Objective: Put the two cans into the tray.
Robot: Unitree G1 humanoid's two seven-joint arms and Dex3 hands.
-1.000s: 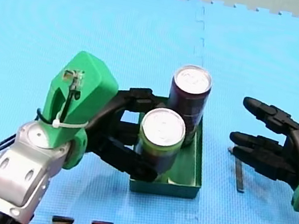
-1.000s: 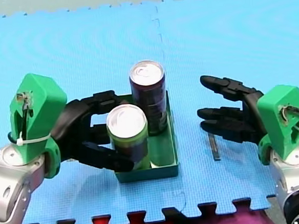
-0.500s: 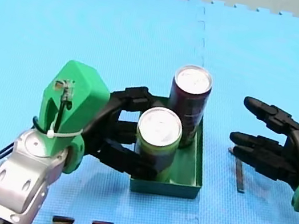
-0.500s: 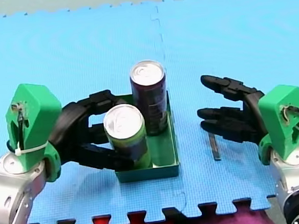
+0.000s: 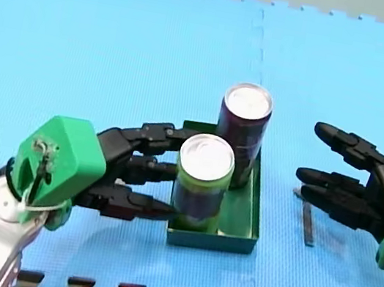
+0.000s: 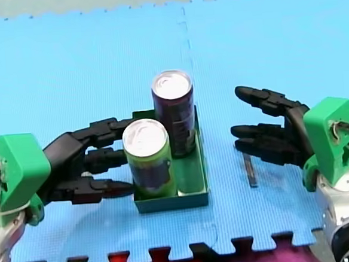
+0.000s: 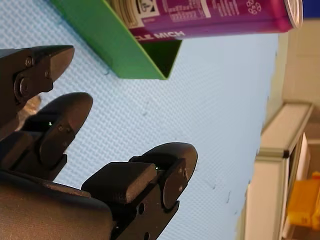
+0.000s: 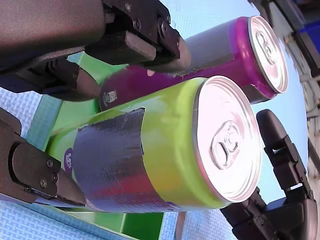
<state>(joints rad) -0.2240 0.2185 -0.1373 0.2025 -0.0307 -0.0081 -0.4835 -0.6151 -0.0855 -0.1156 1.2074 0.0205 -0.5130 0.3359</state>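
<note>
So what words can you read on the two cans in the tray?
"CLE MICH": white letters on the purple can, their start hidden behind the tray wall.
Other small print and signs on the purple can: too small to read.
Nothing readable on the green can: dark tape covers its side.

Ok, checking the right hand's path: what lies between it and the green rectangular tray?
Bare blue foam mat, in both head views; a thin grey strip lies by the right hand.
</note>
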